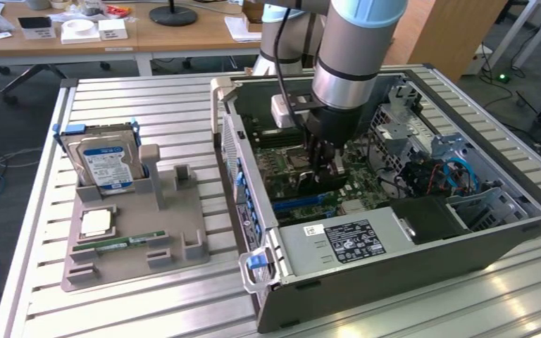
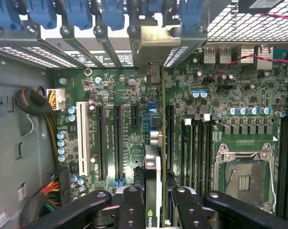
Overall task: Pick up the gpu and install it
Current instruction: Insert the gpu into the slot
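One slatted metal table [image 1: 139, 98] carries everything. In the exterior view, an open computer case [image 1: 383, 282] lies on its side toward three o'clock from the table's middle, and the robot arm [image 1: 346, 63] comes down into it from twelve o'clock. Toward nine o'clock from the case sits a grey parts tray [image 1: 181, 211], just beside the case wall but apart from it. Inside the case, the green motherboard [image 2: 134, 138] covers the floor, with long black slots, one white slot and an empty processor socket [image 2: 241, 176].

A hard drive [image 1: 106, 165] with a blue-and-white label stands upright at the tray's eleven o'clock corner.

The gpu [image 2: 153, 167] is inside the case, held edge-on above the motherboard between the black slots, its silver bracket up against the row of rear slot openings. Whether its lower edge is seated in a slot cannot be told. The gripper [image 2: 153, 202] clamps the card narrowly, a finger pressed on each flat face.

A square processor chip [image 1: 96, 223] lies flat on the tray at about eight o'clock, and a slim green memory stick [image 1: 120, 244] lies just beyond it toward six o'clock.
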You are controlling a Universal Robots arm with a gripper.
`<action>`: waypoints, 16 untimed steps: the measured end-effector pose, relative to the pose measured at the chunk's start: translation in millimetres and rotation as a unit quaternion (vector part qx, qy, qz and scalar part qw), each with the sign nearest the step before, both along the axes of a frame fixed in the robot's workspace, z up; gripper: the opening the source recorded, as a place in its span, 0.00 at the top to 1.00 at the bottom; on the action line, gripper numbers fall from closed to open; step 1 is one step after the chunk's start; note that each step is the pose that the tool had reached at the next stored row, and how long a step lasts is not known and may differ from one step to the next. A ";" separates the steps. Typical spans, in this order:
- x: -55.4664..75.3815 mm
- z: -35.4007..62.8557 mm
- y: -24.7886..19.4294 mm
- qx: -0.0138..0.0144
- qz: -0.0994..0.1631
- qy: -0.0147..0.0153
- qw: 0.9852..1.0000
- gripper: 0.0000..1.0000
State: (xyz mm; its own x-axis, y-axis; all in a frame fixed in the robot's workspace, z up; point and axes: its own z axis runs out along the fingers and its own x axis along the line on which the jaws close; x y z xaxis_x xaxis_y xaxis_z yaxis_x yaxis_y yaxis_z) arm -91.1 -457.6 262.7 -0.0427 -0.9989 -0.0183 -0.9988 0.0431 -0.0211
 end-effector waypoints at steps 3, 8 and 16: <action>-0.4 0.0 -0.8 0.000 0.000 0.000 1.000 0.73; -3.1 0.0 -0.9 0.000 0.000 0.000 1.000 0.73; -7.6 -0.3 -0.9 0.000 0.000 0.000 1.000 0.73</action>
